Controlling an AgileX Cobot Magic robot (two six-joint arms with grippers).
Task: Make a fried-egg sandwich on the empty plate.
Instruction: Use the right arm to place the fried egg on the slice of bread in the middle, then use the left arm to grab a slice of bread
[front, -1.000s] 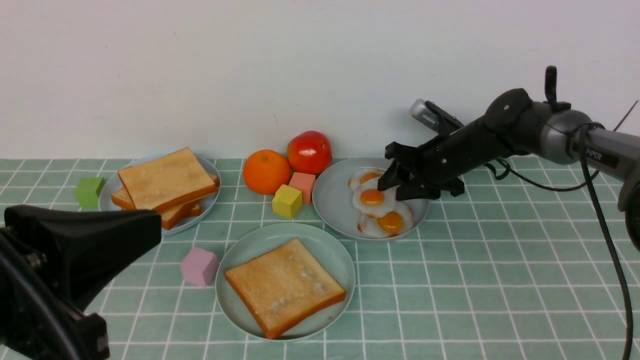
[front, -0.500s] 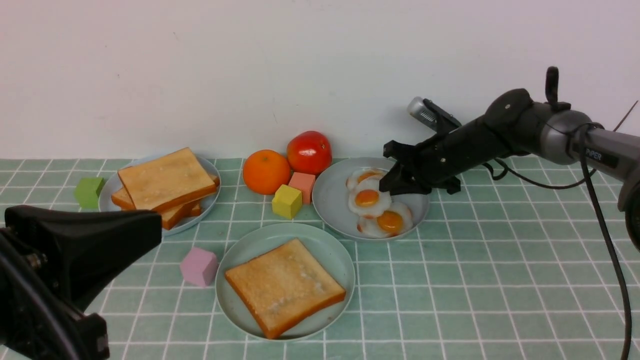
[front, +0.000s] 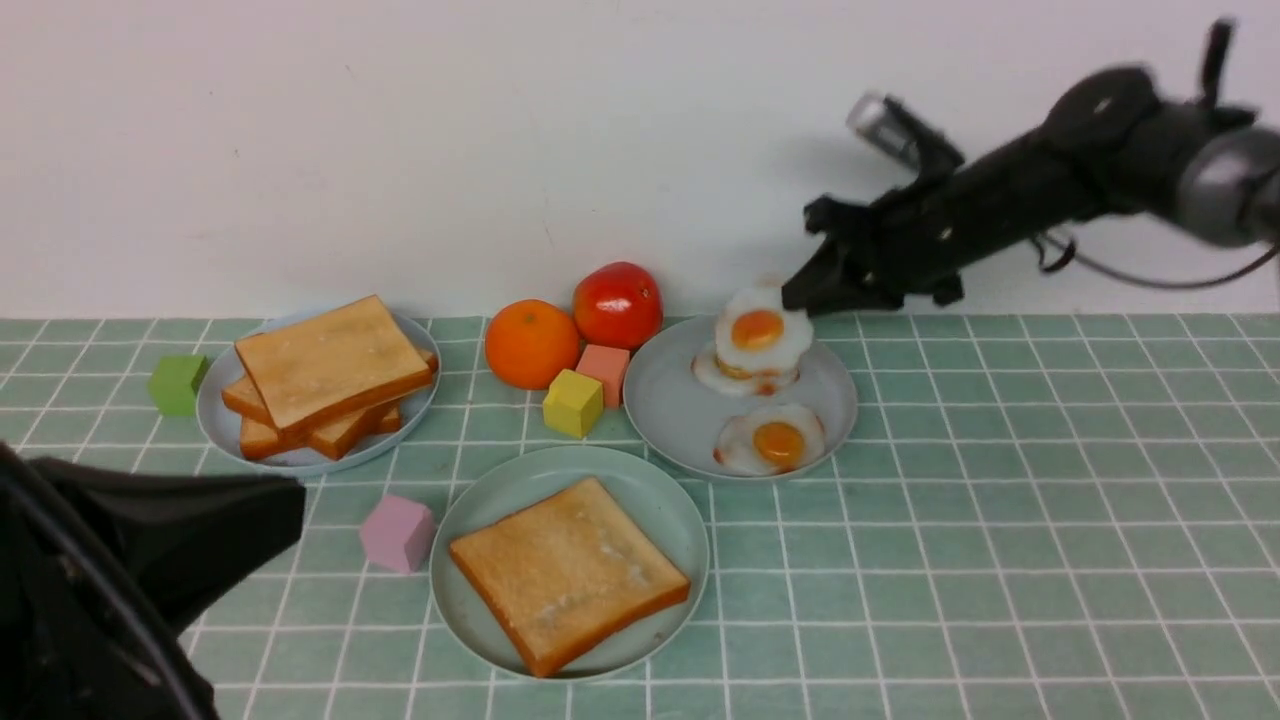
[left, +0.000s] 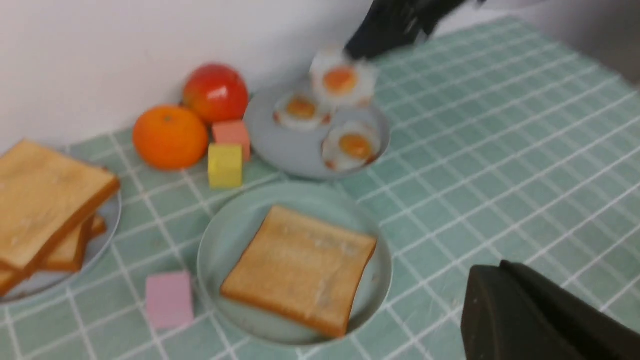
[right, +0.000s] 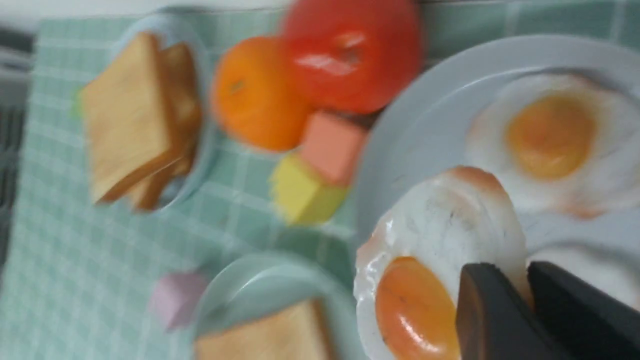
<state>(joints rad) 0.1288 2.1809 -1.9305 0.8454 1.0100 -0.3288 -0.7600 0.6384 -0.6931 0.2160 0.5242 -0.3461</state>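
Right gripper (front: 797, 297) pinches fried egg (front: 760, 335), newly lifted off grey plate (front: 658, 400). Next: egg onto toast slice (front: 570, 572) on green plate (front: 497, 492).

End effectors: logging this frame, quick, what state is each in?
Left end effector: closed, holding nothing.
Right end effector: closed, holding an egg.

wall (front: 400, 150): plain white, matte, meets the tabletop's far edge | tabletop (front: 1000, 550): pale green square tiles, white grid lines | light: soft, even, faint grey shadow on wall toward far-right corner
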